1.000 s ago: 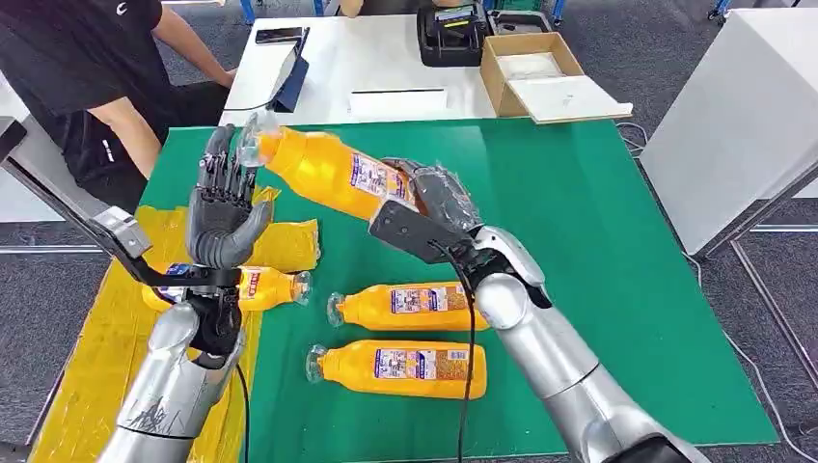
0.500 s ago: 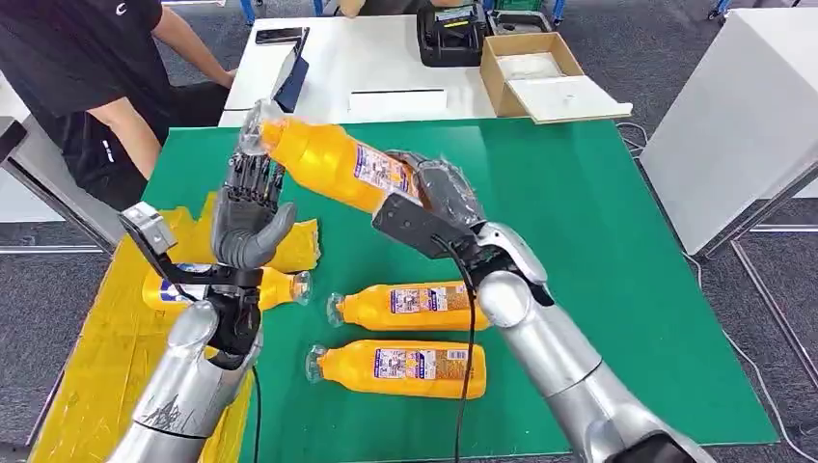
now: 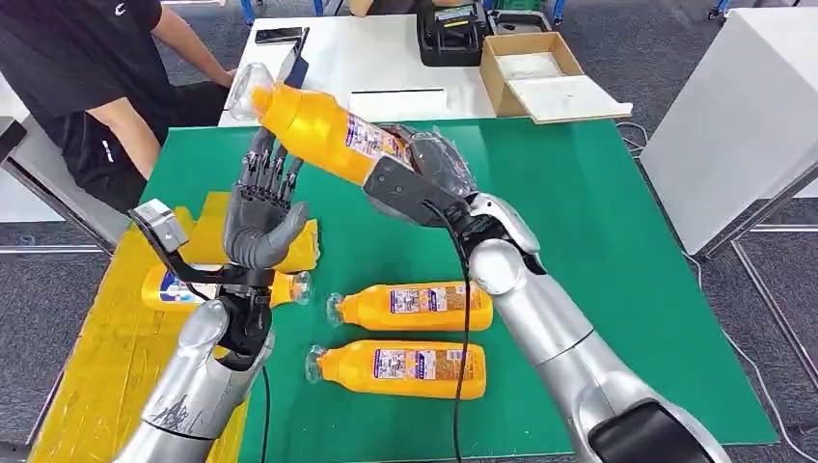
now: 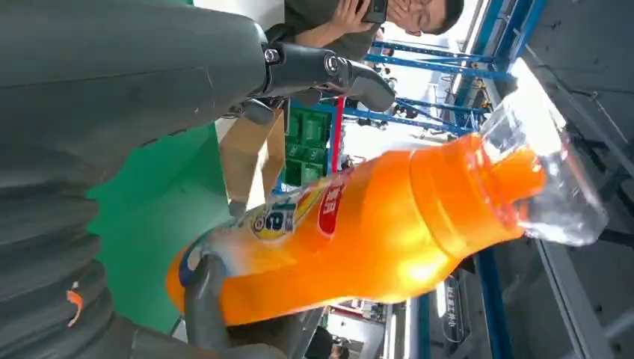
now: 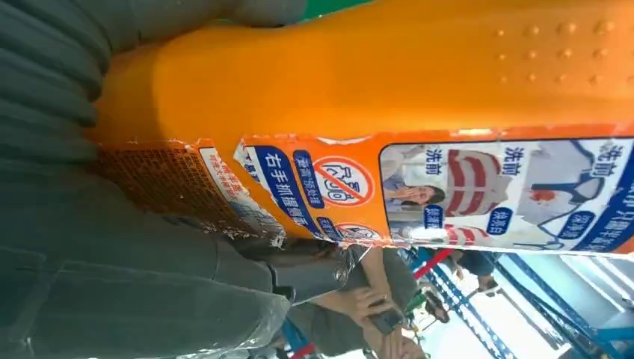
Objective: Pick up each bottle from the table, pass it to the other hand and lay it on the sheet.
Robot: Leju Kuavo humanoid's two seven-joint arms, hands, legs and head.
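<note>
Head view: right hand (image 3: 424,178) grips orange bottle (image 3: 318,130) by its base, neck aimed at ten o'clock above left hand (image 3: 262,214), fingers spread wide, pointing up, likely for the handover; yellow sheet (image 3: 96,338) at eight o'clock. Left wrist view: bottle (image 4: 389,217) hanging close. Right wrist view: label (image 5: 448,191) clamped near palm.

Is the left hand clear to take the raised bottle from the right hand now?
Probably yes: the left hand is open just below the bottle the right hand holds up, nothing between them.
</note>
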